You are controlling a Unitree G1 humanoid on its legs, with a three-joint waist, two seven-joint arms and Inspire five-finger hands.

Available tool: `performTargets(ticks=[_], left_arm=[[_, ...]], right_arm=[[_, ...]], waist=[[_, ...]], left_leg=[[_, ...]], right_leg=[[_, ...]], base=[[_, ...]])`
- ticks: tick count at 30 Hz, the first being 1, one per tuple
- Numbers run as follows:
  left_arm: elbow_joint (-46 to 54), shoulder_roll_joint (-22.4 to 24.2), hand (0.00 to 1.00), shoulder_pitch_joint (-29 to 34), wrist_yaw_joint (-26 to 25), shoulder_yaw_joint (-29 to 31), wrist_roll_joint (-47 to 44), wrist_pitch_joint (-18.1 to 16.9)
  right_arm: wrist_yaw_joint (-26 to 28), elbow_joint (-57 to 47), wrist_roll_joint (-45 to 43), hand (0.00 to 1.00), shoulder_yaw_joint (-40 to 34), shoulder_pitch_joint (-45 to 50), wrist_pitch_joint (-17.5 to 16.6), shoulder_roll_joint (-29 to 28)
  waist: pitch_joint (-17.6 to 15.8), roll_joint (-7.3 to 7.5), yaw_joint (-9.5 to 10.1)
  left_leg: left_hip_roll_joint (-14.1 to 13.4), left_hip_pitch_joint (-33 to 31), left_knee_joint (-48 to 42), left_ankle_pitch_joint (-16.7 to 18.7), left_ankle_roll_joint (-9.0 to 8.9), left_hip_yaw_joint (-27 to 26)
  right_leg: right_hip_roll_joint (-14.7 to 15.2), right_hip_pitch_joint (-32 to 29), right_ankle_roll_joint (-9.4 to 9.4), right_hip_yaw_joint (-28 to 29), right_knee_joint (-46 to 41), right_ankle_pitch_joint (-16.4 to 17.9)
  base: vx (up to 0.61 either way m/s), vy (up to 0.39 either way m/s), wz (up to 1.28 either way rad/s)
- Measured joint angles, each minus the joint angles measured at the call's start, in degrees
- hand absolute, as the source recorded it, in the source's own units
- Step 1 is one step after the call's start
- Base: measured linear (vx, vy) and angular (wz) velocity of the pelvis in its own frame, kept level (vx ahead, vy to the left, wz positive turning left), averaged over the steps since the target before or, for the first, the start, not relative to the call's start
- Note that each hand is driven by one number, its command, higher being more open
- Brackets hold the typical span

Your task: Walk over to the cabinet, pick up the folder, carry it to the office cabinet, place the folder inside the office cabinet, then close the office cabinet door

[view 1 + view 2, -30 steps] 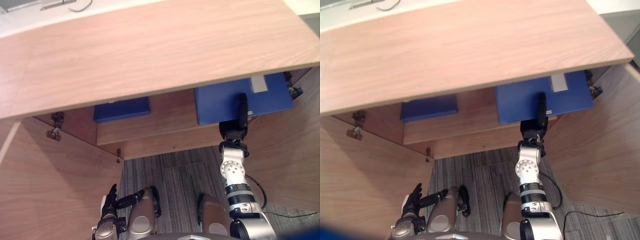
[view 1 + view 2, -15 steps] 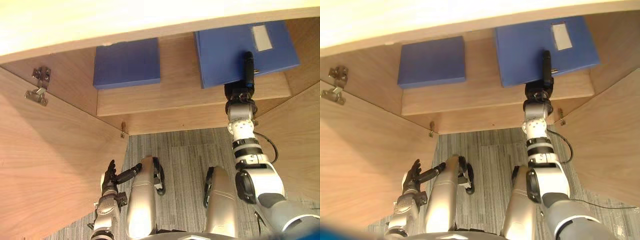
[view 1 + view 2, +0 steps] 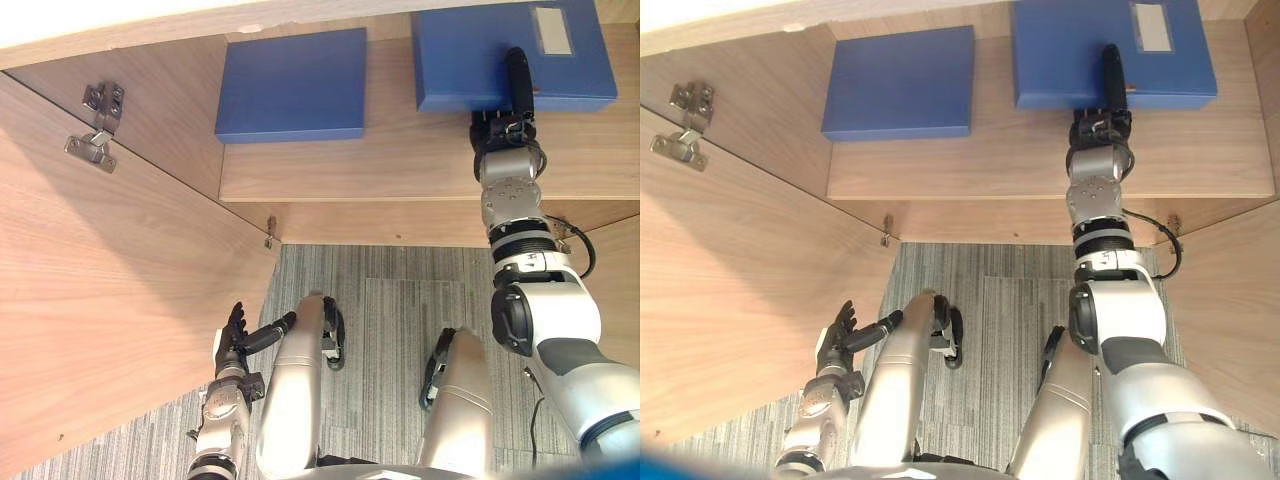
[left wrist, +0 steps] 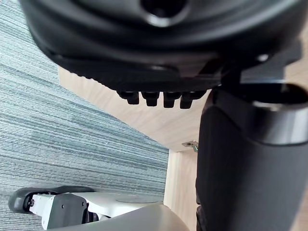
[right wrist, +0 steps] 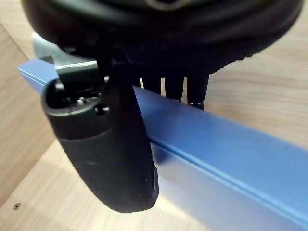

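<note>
Currently your right hand (image 3: pixel 503 128) pinches the folder (image 3: pixel 460 45) at its near edge, thumb on top, fingers on the other side; the folder lies on the cabinet shelf (image 3: pixel 400 160). Your left hand (image 3: pixel 232 335) hangs spread.

Cuts the folder (image 3: pixel 460 60) off at its far end, past the top edge of both eye views; cannot read any print on its white label (image 3: pixel 1151 27); hides the right hand's (image 3: pixel 505 130) fingertips (image 5: pixel 196 89) behind the folder's blue edge, and a strip of folder under the thumb (image 5: pixel 110 154); loses the left door (image 3: pixel 110 330) past the left and lower edges, the right door (image 3: pixel 1240 320) past the right edge; covers part of the shelf (image 3: pixel 400 165) beneath the folder.
</note>
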State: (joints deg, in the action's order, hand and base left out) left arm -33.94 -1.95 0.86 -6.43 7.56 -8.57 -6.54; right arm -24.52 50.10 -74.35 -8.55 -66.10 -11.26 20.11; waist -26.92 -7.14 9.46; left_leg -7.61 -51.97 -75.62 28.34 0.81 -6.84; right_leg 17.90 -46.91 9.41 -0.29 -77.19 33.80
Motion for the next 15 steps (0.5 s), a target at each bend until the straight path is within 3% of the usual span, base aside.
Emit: performTargets(ticks=[10, 15], left_arm=[[-0.6, 0.3, 1.0, 0.1, -2.7, -0.4, -0.5, 0.4], [-2.2, 0.1, 1.0, 0.1, -3.8, -0.1, -0.5, 0.4]], right_arm=[[-2.7, 4.2, 14.9, 1.0, 0.4, -0.7, 3.7, 0.2], [1.0, 6.5, 26.1, 1.0, 6.4, -0.7, 8.9, 0.9]], waist=[[0.0, -0.1, -0.86], [0.0, -0.06, -2.19]], left_leg=[[-0.3, 2.4, 2.2, -0.1, -0.06, 0.5], [-0.9, 4.3, 4.6, -0.2, -0.08, -0.1]], right_leg=[[-0.4, 3.2, 0.07, -1.5, 3.0, -0.2], [-1.2, 4.7, 0.13, -1.6, 5.8, -0.9]], base=[[0.04, -0.014, 0.0], [0.07, -0.015, -0.09]])
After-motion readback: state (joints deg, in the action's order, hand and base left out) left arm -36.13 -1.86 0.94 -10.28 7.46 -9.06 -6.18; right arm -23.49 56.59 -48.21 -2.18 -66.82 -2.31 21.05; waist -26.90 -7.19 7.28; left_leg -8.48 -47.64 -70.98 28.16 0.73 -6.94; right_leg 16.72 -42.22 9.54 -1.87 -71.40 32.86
